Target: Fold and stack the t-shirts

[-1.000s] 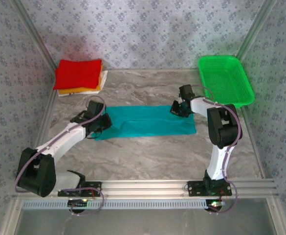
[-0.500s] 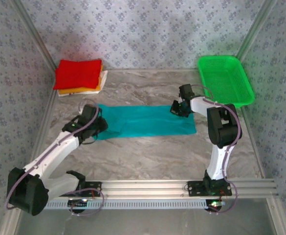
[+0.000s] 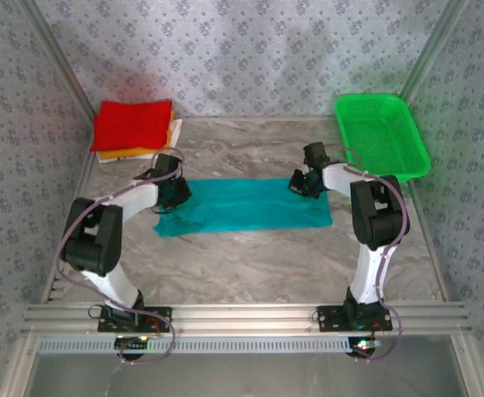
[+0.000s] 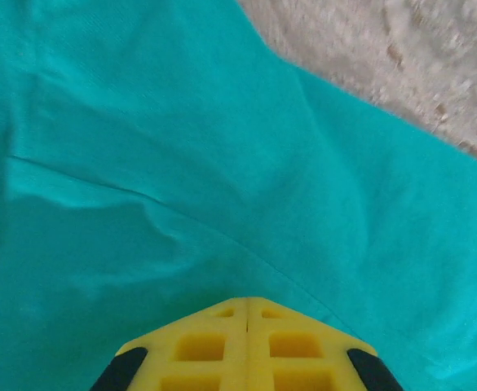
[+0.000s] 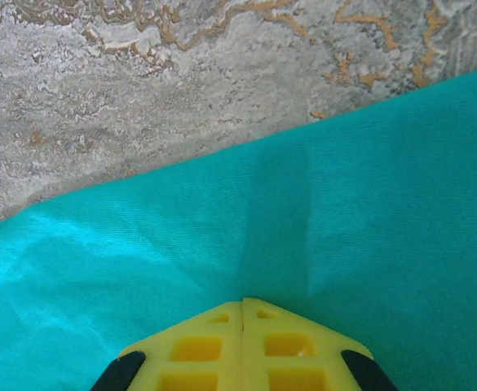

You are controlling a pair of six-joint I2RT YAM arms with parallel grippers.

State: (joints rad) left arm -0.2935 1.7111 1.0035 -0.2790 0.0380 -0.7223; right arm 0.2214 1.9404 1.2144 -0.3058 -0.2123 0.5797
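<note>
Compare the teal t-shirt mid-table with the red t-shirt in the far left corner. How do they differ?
The teal t-shirt is spread in a long strip; the red t-shirt is folded into a compact rectangle. The teal t-shirt lies directly on the table; the red t-shirt tops a stack of folded shirts. The left gripper and right gripper pinch the teal t-shirt; the red t-shirt is untouched. Both are cloth lying flat.
</note>
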